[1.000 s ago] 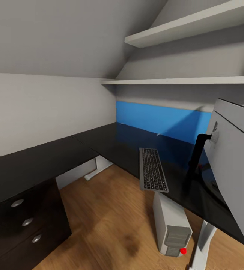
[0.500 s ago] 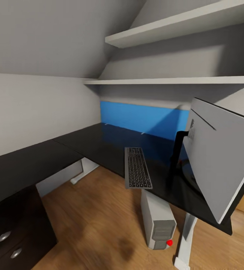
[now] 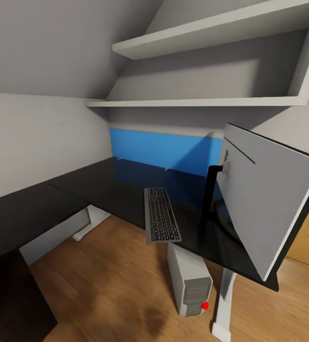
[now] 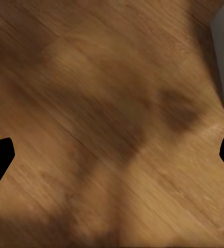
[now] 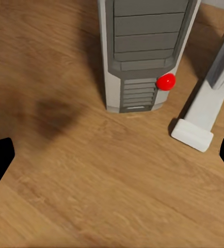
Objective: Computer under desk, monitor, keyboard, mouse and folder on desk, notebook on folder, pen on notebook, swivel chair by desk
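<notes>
Your left gripper [image 4: 112, 155] and right gripper [image 5: 112, 155] hang with jaws apart over wood floor [image 4: 91, 103], computer [image 5: 143, 51] under desk [image 3: 126, 190].

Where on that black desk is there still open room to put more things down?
The desk is bare from the keyboard back to the blue panel and out along its wall-side wing. It is crowded between the keyboard and the monitor, whose stand sits there.

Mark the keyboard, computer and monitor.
keyboard [image 3: 161, 221], head view, middle of the key field.
computer [image 5: 143, 49], right wrist view, front panel above the red light.
monitor [image 3: 264, 190], head view, silver-grey back panel.
</notes>
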Motion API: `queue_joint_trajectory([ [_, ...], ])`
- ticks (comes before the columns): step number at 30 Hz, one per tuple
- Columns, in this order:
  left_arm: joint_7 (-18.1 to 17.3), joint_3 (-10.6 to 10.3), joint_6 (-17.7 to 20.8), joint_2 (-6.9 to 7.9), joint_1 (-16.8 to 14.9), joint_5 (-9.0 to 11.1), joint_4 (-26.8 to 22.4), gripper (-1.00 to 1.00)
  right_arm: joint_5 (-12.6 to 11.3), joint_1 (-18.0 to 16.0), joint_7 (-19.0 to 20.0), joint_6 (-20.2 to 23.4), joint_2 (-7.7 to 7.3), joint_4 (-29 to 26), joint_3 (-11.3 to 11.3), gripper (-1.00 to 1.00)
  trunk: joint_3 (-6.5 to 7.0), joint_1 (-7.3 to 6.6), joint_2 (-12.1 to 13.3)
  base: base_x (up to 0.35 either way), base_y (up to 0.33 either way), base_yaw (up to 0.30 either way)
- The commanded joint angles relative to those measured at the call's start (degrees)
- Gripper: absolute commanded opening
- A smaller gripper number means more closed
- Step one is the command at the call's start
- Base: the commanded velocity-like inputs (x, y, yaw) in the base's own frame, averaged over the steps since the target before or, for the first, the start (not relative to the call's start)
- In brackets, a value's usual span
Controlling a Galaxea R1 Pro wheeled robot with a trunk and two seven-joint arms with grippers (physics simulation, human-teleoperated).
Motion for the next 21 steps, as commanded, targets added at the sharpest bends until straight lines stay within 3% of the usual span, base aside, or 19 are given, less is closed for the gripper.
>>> queue_joint_trajectory([
  [1,-0.57,0.24,-0.07,-0.03,-0.03,0.53,0.04,1.00,0.62,-0.06,-0.38,-0.19,0.01,0.12,-0.41,1.00,-0.06,0.01,-0.02,0.122,0.088,-0.204],
  [11,-0.57,0.24,-0.08,-0.03,-0.03,0.53,0.04,1.00,0.60,-0.05,-0.38,-0.19,0.01,0.12,-0.41,1.00,-0.06,0.01,-0.02,0.186,0.155,-0.231],
  [21,-0.57,0.24,-0.08,-0.22,-0.03,0.51,0.04,1.00,0.57,-0.04,-0.38,-0.19,0.01,0.12,-0.35,1.00,-0.06,0.01,-0.02,0.049,0.043,-0.249],
])
